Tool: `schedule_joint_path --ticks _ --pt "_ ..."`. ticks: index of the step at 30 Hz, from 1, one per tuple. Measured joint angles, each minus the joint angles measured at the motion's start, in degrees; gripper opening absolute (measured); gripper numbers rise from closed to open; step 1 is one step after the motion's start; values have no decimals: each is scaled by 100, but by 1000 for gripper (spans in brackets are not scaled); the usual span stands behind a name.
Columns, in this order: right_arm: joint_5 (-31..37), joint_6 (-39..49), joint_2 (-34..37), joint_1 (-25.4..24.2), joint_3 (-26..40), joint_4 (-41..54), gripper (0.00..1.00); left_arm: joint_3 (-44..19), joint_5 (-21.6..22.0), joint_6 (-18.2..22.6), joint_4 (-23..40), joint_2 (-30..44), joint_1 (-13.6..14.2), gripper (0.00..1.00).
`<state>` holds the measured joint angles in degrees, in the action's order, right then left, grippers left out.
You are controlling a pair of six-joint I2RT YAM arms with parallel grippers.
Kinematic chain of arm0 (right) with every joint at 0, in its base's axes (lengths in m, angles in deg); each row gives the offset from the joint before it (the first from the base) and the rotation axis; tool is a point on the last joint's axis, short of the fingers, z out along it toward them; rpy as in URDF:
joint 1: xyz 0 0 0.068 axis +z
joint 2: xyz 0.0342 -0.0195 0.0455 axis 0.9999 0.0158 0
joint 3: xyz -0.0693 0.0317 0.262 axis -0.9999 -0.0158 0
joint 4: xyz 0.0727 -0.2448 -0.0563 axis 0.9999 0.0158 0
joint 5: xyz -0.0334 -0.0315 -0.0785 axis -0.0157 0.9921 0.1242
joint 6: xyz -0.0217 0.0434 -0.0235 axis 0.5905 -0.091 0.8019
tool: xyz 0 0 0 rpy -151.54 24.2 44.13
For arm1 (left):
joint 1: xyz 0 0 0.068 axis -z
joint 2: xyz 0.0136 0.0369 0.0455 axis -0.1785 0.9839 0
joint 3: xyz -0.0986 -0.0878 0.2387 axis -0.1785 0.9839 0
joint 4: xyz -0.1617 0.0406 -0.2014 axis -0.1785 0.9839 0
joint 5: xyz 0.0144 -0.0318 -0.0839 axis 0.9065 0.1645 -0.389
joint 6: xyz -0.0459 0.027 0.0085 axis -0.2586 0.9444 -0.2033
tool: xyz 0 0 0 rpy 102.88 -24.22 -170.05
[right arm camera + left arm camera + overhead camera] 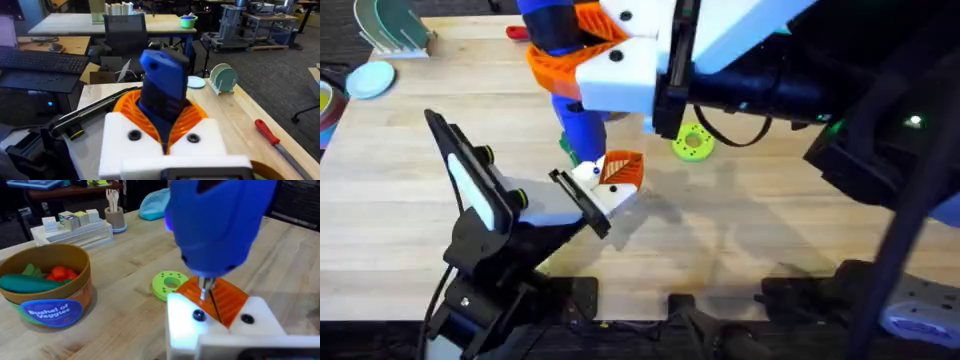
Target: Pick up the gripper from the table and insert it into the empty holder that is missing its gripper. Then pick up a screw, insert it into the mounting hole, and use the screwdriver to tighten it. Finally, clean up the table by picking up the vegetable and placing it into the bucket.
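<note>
The white holder [250, 330] at the end of my left arm carries the orange ribbed gripper [231, 300], with two dark screw heads [198, 315] on its face. My left gripper [215, 300] [618, 166] has its orange pads pressed together along a thin dark line. My right gripper [165, 125] [582, 55] is shut on the blue screwdriver [215, 220] [578, 125], held upright. Its metal tip [204, 287] touches the orange piece's edge. The bucket [75, 300] holds toy veggies. A small dark green vegetable [566, 150] lies beside the screwdriver.
A green round disc with holes [693, 143] [169, 284] lies just past the holder. A red-handled tool [517, 32] [270, 134] lies at the far edge. A dish rack [390, 25] and a blue plate [370, 78] stand far left. The right arm hangs large over the middle.
</note>
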<state>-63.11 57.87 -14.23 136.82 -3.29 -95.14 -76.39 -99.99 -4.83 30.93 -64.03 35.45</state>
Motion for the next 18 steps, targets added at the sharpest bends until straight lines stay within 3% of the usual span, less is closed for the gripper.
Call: schedule_joint_path --ticks 18 --pt "1 -64 258 0 0 43 19 0 2 -2 4 0 0 5"
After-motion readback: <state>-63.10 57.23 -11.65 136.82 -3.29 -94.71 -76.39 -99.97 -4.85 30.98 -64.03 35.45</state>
